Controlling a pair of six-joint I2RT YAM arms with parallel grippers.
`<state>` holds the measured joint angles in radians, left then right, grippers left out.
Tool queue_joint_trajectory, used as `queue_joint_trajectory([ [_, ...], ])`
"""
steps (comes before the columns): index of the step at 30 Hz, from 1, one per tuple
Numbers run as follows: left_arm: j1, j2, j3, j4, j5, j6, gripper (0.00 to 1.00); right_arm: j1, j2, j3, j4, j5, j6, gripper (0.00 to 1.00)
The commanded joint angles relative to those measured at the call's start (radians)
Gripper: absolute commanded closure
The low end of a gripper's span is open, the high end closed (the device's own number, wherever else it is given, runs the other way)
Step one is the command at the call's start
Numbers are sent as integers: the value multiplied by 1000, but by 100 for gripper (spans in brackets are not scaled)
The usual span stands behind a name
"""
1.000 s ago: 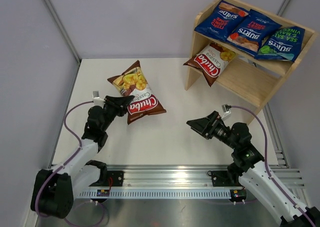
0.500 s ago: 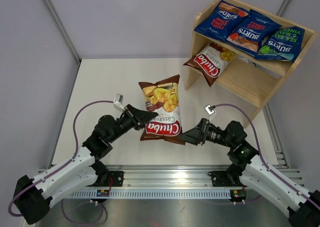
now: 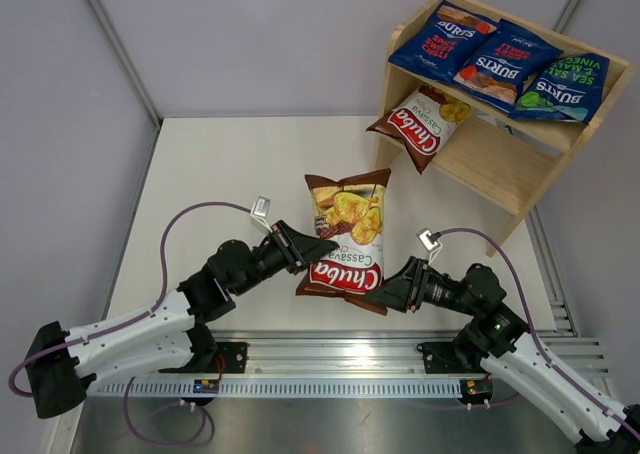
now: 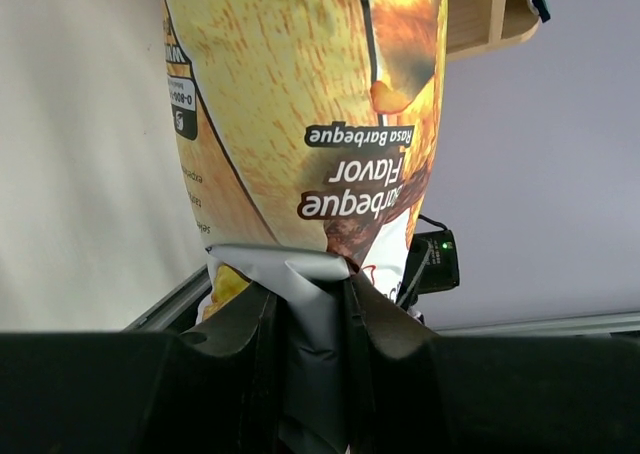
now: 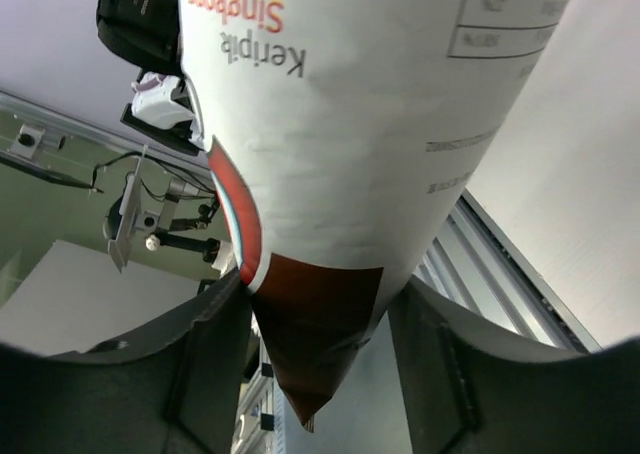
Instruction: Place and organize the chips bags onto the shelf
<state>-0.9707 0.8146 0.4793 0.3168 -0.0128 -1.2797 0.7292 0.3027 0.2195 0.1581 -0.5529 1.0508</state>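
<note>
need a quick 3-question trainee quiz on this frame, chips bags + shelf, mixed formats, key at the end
1. Multiple choice: how many blue bags lie on the top tier of the shelf? A) one B) three C) five
2. True or false: the left hand is pinched shut on the end seam of the brown bag.
3. Short answer: which hand's fingers flank that bag's bottom end?
Key: 1 B; 2 false; 3 the right hand.
</note>
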Motion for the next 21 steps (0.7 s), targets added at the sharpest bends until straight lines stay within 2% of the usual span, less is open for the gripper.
queue_joint_trajectory([
  [1,-45,8,56,91,-81,13,94,15,-48,1,-6,34,-17,41],
  [6,-66,21,73,87,-90,19,94,15,-120,-2,-58,48,-23,51],
  [7,-69,37,79,87,-78,23,94,15,-128,1,-68,50,-35,60],
  [8,-71,44,96,84,-72,37,92,13,-137,12,-81,53,-41,63],
  [9,-71,52,108,81,-64,52,84,15,-157,20,-116,56,-49,67],
  [11,-72,66,136,39,-58,97,75,15,-181,41,-152,62,-67,76],
  [12,-72,67,156,30,-58,114,64,13,-191,50,-196,65,-80,78],
  [15,-72,64,182,2,-62,167,51,15,-217,90,-275,80,-100,80],
  [16,-72,63,186,-7,-67,178,43,15,-220,109,-293,85,-109,81],
  [18,-72,61,199,-31,-70,200,32,15,-234,126,-334,106,-115,82],
  [19,-72,60,203,-44,-84,207,23,15,-238,145,-353,119,-117,82],
  [21,-72,51,212,-87,-104,233,17,15,-252,162,-409,160,-118,84],
])
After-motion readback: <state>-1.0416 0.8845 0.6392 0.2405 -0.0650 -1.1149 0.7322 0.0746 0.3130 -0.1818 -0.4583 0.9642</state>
